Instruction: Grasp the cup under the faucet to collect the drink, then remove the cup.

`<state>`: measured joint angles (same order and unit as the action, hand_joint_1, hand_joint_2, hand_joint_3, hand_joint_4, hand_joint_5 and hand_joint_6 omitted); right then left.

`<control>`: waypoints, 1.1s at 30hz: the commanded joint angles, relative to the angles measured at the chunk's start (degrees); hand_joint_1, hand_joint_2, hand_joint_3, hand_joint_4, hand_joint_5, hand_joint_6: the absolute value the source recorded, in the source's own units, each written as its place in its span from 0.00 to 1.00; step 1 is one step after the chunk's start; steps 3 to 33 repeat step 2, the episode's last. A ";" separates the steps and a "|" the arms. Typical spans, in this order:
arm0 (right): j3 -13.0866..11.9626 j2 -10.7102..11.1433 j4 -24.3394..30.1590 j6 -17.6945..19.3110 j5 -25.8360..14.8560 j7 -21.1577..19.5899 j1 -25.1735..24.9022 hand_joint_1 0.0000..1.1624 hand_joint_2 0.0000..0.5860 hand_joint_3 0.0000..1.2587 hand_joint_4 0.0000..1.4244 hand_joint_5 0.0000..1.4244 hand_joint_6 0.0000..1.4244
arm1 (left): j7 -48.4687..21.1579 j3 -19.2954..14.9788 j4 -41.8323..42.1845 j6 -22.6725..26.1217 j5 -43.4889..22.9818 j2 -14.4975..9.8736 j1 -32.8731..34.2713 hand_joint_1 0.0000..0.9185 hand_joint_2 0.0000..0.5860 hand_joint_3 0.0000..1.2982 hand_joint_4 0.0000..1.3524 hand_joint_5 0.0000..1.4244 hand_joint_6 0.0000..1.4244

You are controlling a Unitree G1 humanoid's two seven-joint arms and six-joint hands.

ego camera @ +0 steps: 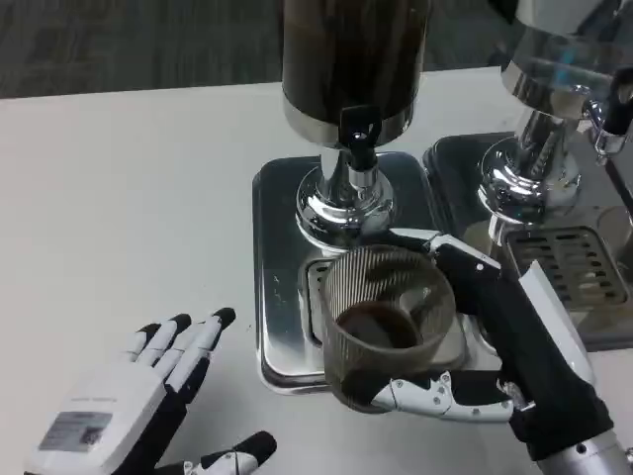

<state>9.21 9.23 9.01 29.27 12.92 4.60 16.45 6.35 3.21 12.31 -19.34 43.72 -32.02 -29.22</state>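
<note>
The left hand [148, 406] rests low on the white counter [129, 198], its wrist cut off by the bottom edge; its fingers [203, 336] are spread apart and hold nothing, with bare counter all around and beyond them. Right of it, the ribbed translucent cup [386, 322] is tilted toward the camera over the steel drip tray [277, 257], just below the black faucet [358, 134]; dark drink sits in its bottom. The dispenser [354, 59] is cropped at the top. The right hand [495, 346] grips the cup, fingers wrapped around its wall, partly hidden behind it. A second dispenser [554, 109] runs off the right edge
</note>
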 commanded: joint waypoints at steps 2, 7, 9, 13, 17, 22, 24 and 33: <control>-0.61 -0.55 1.63 0.48 -1.99 -0.36 -0.45 0.91 0.32 0.34 0.36 0.51 0.71 | -0.68 0.21 0.44 0.61 0.21 0.27 -0.09 0.00 0.27 0.00 0.00 0.00 0.00; -0.61 -0.55 1.63 0.48 -1.99 -0.36 -0.45 0.91 0.32 0.34 0.36 0.51 0.71 | -0.68 0.21 0.44 0.61 0.21 0.27 -0.09 0.00 0.27 0.00 0.00 0.00 0.00; -0.61 -0.55 1.63 0.48 -1.99 -0.36 -0.45 0.91 0.32 0.34 0.36 0.51 0.71 | -0.68 0.21 0.44 0.61 0.21 0.27 -0.09 0.00 0.27 0.00 0.00 0.00 0.00; -0.61 -0.55 1.63 0.48 -1.99 -0.36 -0.45 0.91 0.32 0.34 0.36 0.51 0.71 | -0.68 0.21 0.44 0.61 0.21 0.27 -0.09 0.00 0.27 0.00 0.00 0.00 0.00; -0.61 -0.55 1.63 0.48 -1.99 -0.36 -0.45 0.91 0.32 0.34 0.36 0.51 0.71 | -0.68 0.21 0.44 0.61 0.21 0.27 -0.09 0.00 0.27 0.00 0.00 0.00 0.00; -0.61 -0.55 1.63 0.48 -1.99 -0.36 -0.45 0.91 0.32 0.34 0.36 0.51 0.71 | -0.68 0.21 0.44 0.61 0.21 0.27 -0.09 0.00 0.27 0.00 0.00 0.00 0.00; -0.61 -0.55 1.63 0.48 -1.99 -0.36 -0.45 0.91 0.32 0.34 0.36 0.51 0.71 | -0.68 0.21 0.44 0.61 0.21 0.27 -0.09 0.00 0.27 0.00 0.00 0.00 0.00; -0.61 -0.55 1.63 0.48 -1.99 -0.36 -0.45 0.91 0.32 0.34 0.36 0.51 0.71 | -0.68 0.21 0.44 0.61 0.21 0.27 -0.09 0.00 0.27 0.00 0.00 0.00 0.00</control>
